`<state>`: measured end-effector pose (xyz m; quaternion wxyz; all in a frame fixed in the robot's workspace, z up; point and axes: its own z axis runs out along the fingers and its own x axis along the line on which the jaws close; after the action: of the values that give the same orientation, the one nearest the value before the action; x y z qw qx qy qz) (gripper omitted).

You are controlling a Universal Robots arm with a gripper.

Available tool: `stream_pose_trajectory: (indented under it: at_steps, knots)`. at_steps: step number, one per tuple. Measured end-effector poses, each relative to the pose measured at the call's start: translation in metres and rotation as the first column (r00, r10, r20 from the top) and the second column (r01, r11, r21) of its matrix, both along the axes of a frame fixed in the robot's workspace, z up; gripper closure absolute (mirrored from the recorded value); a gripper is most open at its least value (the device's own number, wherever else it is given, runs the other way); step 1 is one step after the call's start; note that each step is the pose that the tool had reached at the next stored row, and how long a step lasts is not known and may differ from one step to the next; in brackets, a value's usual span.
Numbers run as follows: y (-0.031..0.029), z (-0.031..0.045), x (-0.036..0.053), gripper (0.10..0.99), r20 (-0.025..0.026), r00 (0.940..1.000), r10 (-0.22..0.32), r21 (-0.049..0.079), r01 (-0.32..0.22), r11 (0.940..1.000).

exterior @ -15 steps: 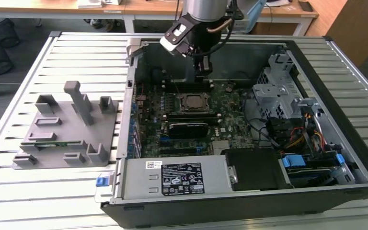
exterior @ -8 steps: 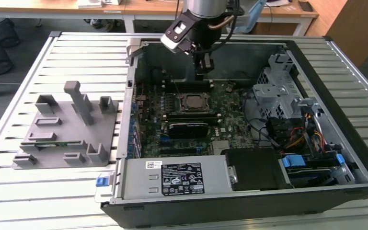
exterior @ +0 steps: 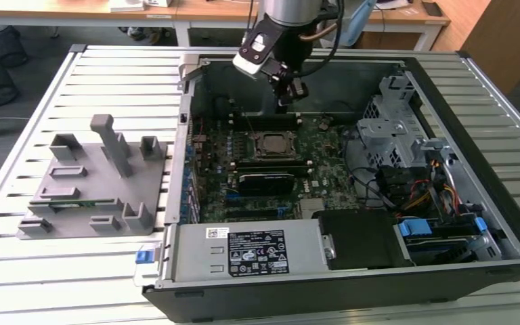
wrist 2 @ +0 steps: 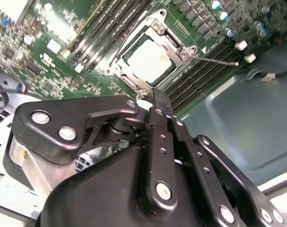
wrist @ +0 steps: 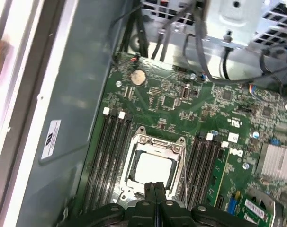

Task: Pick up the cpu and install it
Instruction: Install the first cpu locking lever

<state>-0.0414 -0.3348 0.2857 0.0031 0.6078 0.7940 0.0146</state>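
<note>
Inspection, single arm, open PC case [exterior: 332,301] on slatted table [exterior: 52,271].

1. Gripper [exterior: 287,101]: raised over the rear part of the motherboard [exterior: 332,172], close to the case's far wall in the exterior view. Jaws clenched, pads pressed flat together in both wrist views, nothing seen between them.

2. Cpu [exterior: 269,143]: lying flat in the socket [wrist: 157,140] at board centre, pale metal top up, steel frame round all four sides. Whether the frame is latched: cannot tell.

3. Key relation: the cpu sits below the jaws and apart from them, no contact. In the exterior view it lies nearer the camera than the jaws and a touch toward the exterior view's left. In both wrist views the closed tips point close to the socket's near edge [wrist 2: 143,87]. Chip is square (so no long axis to speak of); its sides run parallel w/ the memory slots [wrist: 112,151] on either side.

4. Grey fixture block [exterior: 97,183]: on the table outside the case, well apart from the gripper.
</note>
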Motion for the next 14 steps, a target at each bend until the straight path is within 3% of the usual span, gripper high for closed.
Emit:
stream_pose_trajectory:
  at_steps: [4,7,11,14]
  knots:
    - [0.0000,-0.0004,0.0000,0.980,-0.0001,0.9974,0.072,0.000,-0.072,0.9974]
    - [0.0000,-0.0008,0.0000,0.980,-0.0002,0.9921,0.126,-0.001,-0.126,0.9921]
    - [0.0000,-0.0015,0.0000,0.980,-0.0002,0.9802,0.198,-0.002,-0.198,0.9802]
    - [0.0000,-0.0025,0.0000,0.980,-0.0001,0.9679,0.251,-0.002,-0.251,0.9679]
